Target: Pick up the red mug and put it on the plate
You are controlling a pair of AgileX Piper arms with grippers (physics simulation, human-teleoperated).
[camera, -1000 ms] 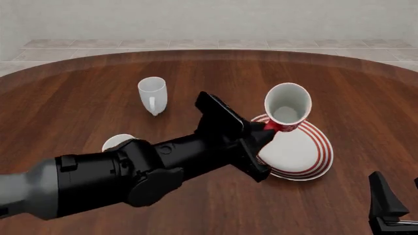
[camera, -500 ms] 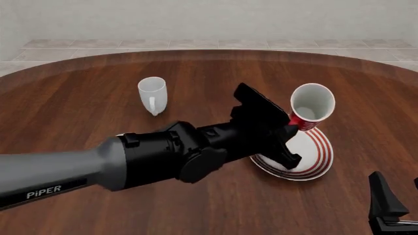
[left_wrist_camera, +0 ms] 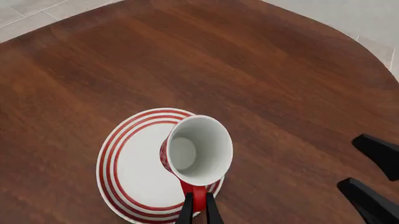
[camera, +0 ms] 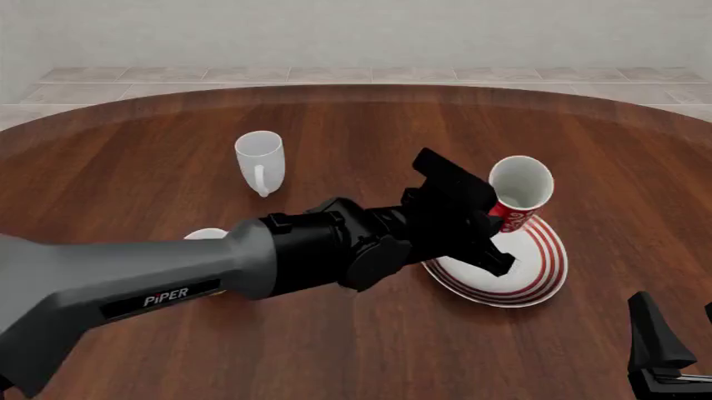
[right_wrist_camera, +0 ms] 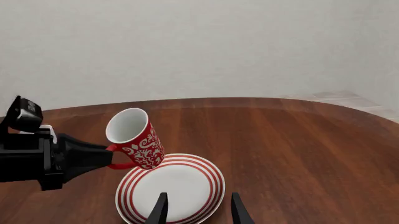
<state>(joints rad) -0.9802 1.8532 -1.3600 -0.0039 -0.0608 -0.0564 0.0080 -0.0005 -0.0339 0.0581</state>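
Observation:
The red mug [camera: 519,193], with white swirls and a white inside, hangs tilted over the far side of the plate [camera: 534,271], a round white plate with red rings. My left gripper [camera: 491,220] is shut on the mug's handle. The left wrist view looks into the mug [left_wrist_camera: 196,149] above the plate [left_wrist_camera: 128,175], with the fingertips [left_wrist_camera: 187,211] pinching the red handle. In the right wrist view the mug [right_wrist_camera: 138,139] leans just above the plate's [right_wrist_camera: 171,186] far rim; I cannot tell if they touch. My right gripper [right_wrist_camera: 198,210] is open and empty near the front edge [camera: 681,350].
A white mug [camera: 259,161] stands upright at the back left. The pale rim of another mug [camera: 205,235] peeks out behind the left arm. The left arm [camera: 278,267] stretches across the table's middle. The right gripper's fingers [left_wrist_camera: 374,186] show in the left wrist view.
The left arm has carried the red mug to the right over the plate, then a little lower, tilting it less. The right gripper has not moved.

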